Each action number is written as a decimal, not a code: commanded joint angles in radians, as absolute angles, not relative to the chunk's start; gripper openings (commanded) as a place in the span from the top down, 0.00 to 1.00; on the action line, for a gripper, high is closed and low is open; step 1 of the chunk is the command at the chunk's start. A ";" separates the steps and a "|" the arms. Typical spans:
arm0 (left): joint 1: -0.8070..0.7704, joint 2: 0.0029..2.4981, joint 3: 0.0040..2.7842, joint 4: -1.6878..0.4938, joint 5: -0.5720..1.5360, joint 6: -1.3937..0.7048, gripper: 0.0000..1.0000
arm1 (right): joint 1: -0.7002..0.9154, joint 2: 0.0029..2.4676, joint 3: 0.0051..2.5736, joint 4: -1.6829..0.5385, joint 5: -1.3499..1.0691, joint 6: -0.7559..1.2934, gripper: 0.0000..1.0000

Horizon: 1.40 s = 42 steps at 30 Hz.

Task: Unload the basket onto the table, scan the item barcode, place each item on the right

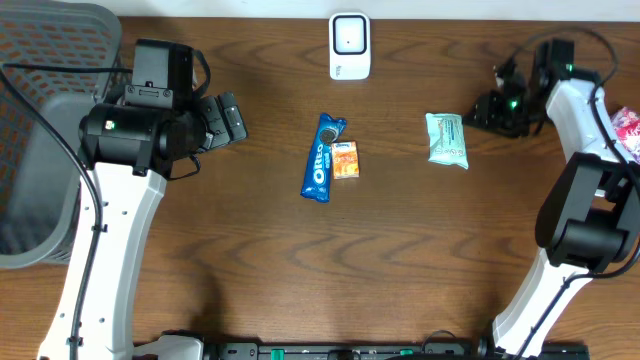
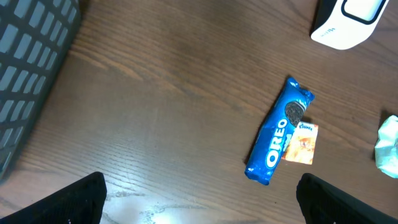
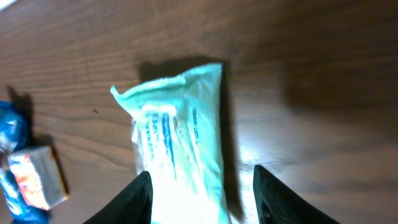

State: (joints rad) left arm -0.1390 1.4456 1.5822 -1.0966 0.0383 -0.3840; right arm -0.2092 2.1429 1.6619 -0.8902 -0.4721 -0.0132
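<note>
A mint-green packet (image 1: 446,138) lies flat on the wooden table, right of centre. My right gripper (image 1: 487,108) sits just right of it. In the right wrist view the packet (image 3: 180,124) runs between the jaws of my right gripper (image 3: 202,177), which stand open; the left finger is at its edge and the right finger is clear of it. I see no barcode on it. The white scanner (image 1: 349,45) stands at the back centre. My left gripper (image 1: 225,118) hangs wide open and empty at the left, far from the items.
A blue Oreo pack (image 1: 322,158) and a small orange packet (image 1: 345,160) lie side by side mid-table, also in the left wrist view as the Oreo pack (image 2: 278,134). A grey basket (image 1: 50,120) fills the left edge. A pink item (image 1: 628,130) shows at the right edge.
</note>
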 commanded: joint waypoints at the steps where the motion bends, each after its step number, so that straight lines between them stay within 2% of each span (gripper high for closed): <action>1: -0.134 1.444 1.586 -1.099 0.025 -0.366 0.02 | -0.215 2.144 1.562 -0.797 -0.688 -0.038 0.51; 4: -0.134 1.444 1.586 -1.099 0.025 -0.367 0.02 | -0.207 2.145 1.497 -0.716 -0.686 -0.020 0.50; 7: -0.134 1.444 1.586 -1.099 0.025 -0.366 0.02 | -0.199 2.146 1.431 -0.623 -0.657 0.036 0.54; 9: -0.134 1.444 1.586 -1.099 0.025 -0.367 0.02 | -0.198 2.146 1.401 -0.582 -0.630 0.072 0.66; 11: -0.134 1.444 1.586 -1.099 0.025 -0.366 0.02 | -0.198 2.146 1.377 -0.561 -0.630 0.074 0.73; 14: -0.134 1.444 1.586 -1.099 0.025 -0.366 0.02 | -0.198 2.146 1.365 -0.561 -0.630 0.073 0.99; 25: -0.134 1.444 1.586 -1.099 0.025 -0.366 0.02 | -0.123 2.086 1.439 -0.528 -0.724 0.185 0.99; 32: -0.134 1.444 1.586 -1.099 0.025 -0.367 0.02 | 0.008 2.033 1.536 -0.353 -0.719 0.320 0.99; 42: -0.134 1.444 1.586 -1.099 0.025 -0.367 0.02 | 0.137 2.034 1.544 -0.141 -0.509 0.529 0.99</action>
